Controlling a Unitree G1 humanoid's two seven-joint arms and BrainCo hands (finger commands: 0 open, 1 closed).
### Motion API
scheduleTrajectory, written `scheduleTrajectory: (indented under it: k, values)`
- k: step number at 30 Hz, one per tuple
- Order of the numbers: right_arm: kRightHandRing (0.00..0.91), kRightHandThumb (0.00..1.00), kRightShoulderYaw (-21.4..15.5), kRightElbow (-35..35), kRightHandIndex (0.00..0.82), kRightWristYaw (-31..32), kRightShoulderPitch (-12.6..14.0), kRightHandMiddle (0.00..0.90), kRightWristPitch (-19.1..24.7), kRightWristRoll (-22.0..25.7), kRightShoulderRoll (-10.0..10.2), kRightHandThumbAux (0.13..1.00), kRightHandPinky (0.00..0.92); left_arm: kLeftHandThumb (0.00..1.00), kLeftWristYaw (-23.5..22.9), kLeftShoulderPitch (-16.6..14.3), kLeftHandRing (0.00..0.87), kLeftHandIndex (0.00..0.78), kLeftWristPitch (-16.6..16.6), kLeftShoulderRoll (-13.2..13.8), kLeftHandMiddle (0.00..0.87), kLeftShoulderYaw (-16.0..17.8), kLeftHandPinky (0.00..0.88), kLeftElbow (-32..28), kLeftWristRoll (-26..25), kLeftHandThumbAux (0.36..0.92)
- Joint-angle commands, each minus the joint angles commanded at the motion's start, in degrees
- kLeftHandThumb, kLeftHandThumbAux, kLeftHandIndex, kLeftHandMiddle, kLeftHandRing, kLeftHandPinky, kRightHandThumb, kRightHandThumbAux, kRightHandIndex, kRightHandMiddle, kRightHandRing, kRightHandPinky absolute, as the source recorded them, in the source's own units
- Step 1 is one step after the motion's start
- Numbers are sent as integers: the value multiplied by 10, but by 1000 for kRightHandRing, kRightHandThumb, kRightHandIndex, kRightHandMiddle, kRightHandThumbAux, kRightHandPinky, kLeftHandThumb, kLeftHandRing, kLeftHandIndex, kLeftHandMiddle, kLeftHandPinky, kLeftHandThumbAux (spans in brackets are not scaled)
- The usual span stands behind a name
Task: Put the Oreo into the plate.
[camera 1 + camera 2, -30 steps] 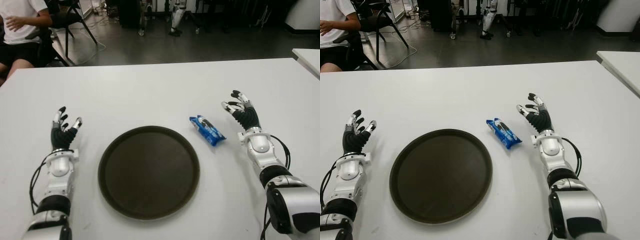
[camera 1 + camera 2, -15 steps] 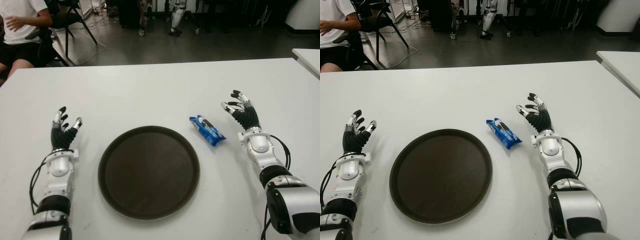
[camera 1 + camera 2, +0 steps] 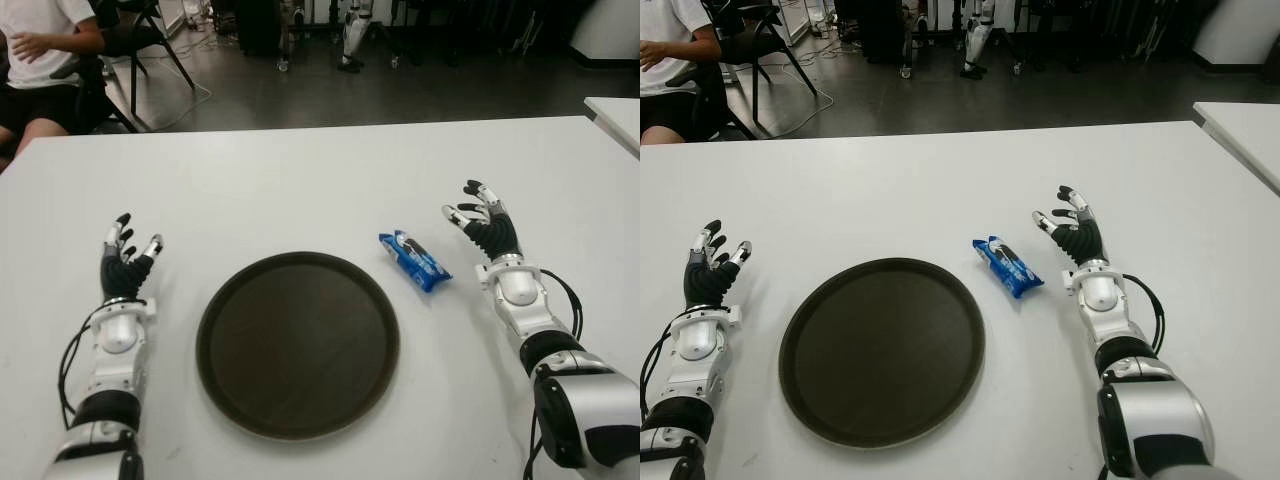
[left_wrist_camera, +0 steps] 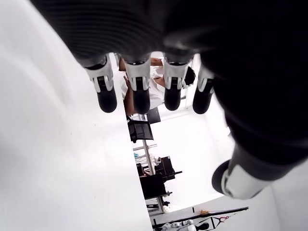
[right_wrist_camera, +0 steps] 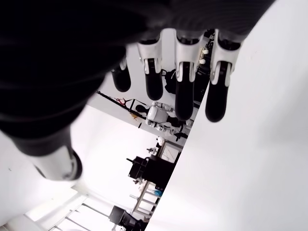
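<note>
Nothing is shifting much since a second ago: both hands are holding the same places on the table, the blue packet is lying where it lay, and only the left fingertips are sitting a shade differently. Going from the robot's left, a person (image 3: 40, 60) in a white shirt is sitting on a chair beyond the far left corner of the white table (image 3: 300, 180). Nearer, the left hand (image 3: 126, 262) is showing well to the left of the plate, palm facing the middle of the table, its fingers (image 4: 107, 94) spreading apart and holding nothing, as its wrist view is also showing. Next comes the plate (image 3: 298, 343), a round dark tray with a low rim, sitting flat at the middle of the near half of the table with nothing lying in it. Just beyond its right rim, apart from it, the Oreo (image 3: 414, 260) is lying flat on the tabletop in its blue wrapper, set slantwise with its near end pointing toward the right arm. Further right, near the packet but not touching it, the right hand (image 3: 482, 226) is showing with its palm turned toward the packet; its fingers (image 5: 184, 84) are fanning out loosely and gripping nothing. At the far right edge, the corner of a second white table (image 3: 618, 112) is standing apart, across a strip of dark floor.
</note>
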Motion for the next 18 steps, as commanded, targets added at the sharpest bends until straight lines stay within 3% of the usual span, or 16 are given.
scheduleTrajectory:
  k: [5,13,18]
  values:
    - [257,417,11,-7,114,-44,-2,142,19,-16,3,641,459,227,1,2,45,49,-3,1,68,-1,24,0,3,660]
    - [238,425,23,-41,98,-72,5,137,40,-27,7,659,401,251,2,3,66,55,-3,1,91,-2,34,1,6,666]
    - [227,389,31,-101,92,-74,24,139,53,-32,11,668,361,256,2,3,62,51,-2,0,87,-3,35,2,6,668]
